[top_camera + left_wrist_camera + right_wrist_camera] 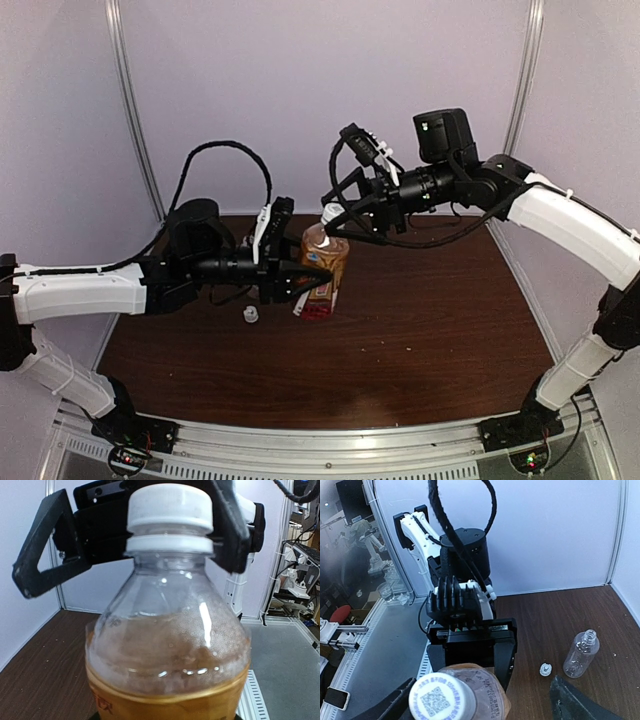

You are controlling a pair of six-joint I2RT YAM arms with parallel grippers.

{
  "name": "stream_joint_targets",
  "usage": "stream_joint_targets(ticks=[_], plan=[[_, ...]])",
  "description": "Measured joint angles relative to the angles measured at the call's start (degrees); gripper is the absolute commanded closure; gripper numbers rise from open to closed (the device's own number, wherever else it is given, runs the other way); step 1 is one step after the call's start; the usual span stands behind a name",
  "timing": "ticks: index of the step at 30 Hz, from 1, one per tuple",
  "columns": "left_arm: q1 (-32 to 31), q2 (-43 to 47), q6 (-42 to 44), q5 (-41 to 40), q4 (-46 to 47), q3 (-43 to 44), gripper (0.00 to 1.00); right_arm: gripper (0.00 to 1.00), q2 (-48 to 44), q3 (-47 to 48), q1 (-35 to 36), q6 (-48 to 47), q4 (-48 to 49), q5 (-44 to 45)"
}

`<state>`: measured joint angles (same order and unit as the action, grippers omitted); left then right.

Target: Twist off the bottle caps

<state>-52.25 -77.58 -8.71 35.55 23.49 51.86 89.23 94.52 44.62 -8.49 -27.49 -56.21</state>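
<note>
The amber-brown bottle (326, 268) with a red-and-white label is held upright above the table, its white cap (331, 212) screwed on. My left gripper (303, 275) is shut on the bottle's body. My right gripper (342, 214) is open, with its fingers (231, 527) on either side of this cap (441, 698), one close to it and the other well apart. The clear bottle (580, 654) stands on the table with an open neck. Its small white cap (545, 669) lies loose beside it and also shows in the top view (250, 316).
The dark wooden table (430, 330) has white walls behind and to the sides. The left arm's black cable (225, 150) loops above its wrist. The clear bottle is hidden in the top view.
</note>
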Motion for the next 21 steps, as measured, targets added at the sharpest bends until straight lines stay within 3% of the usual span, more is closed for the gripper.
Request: stream_joint_targets(ticks=[9, 21], plan=[[-0.04, 0.0, 1.62, -8.35, -3.34, 0.04, 0.82, 0.03, -4.52, -1.27, 0.09, 11.63, 4.9, 9.99], [-0.07, 0.04, 2.4, -17.16, -6.12, 0.11, 0.82, 0.06, -3.65, -1.27, 4.48, 25.75, 6.14, 34.05]])
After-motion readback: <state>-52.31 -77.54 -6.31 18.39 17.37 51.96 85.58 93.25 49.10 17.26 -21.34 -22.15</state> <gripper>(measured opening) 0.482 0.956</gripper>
